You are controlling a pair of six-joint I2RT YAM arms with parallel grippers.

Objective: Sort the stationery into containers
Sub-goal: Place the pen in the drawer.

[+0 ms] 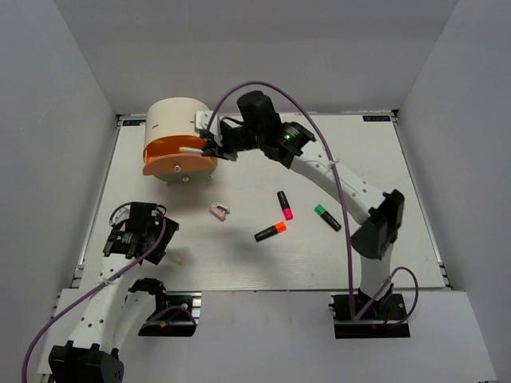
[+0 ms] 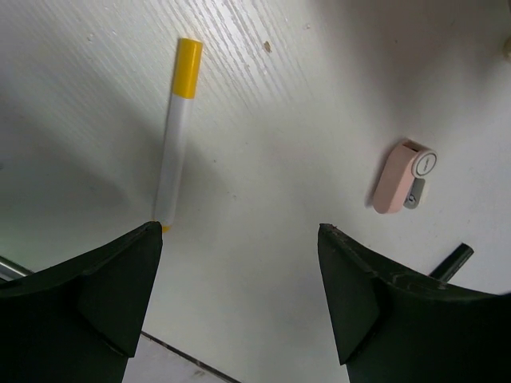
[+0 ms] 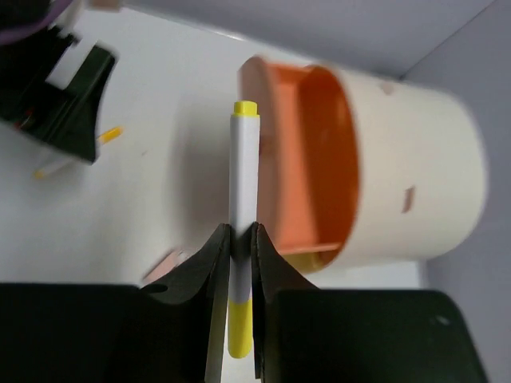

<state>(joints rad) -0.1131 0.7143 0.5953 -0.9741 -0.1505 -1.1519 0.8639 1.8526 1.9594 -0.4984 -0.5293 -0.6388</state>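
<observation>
- The white table (image 1: 383, 263) carries everything, with grey walls closing it in on three sides.
- The cream drum-shaped organiser (image 1: 172, 120) sits at the table's far left. Its orange front faces the near edge, and the right wrist view shows an orange inner compartment open at that end.
- The right arm reaches across the table from the near right to the organiser. Its wrist hangs just beside the drum's right side, and a purple cable (image 1: 263, 84) arcs above it.
- The right gripper (image 3: 242, 239) is clenched on a thin white stick with yellow ends (image 3: 243, 159), gripping it near its lower end. The stick lies across the front of the organiser's orange opening, and whether it touches the rim cannot be told.
- The left gripper (image 2: 239, 235) hangs low over the near-left table with its jaws spread wide and nothing between them.
- Three black markers lie loose mid-table, apart from each other: pink-capped (image 1: 285, 205), orange-capped (image 1: 271, 231) and green-capped (image 1: 326, 217). The right arm passes above the stretch beyond them.
- A second yellow-tipped stick (image 2: 177, 136) lies flat on the table, its near end at the tip of the left finger (image 2: 120, 279).
- The pink-and-white clip (image 2: 403, 177) lies beyond the other finger, apart from it.
</observation>
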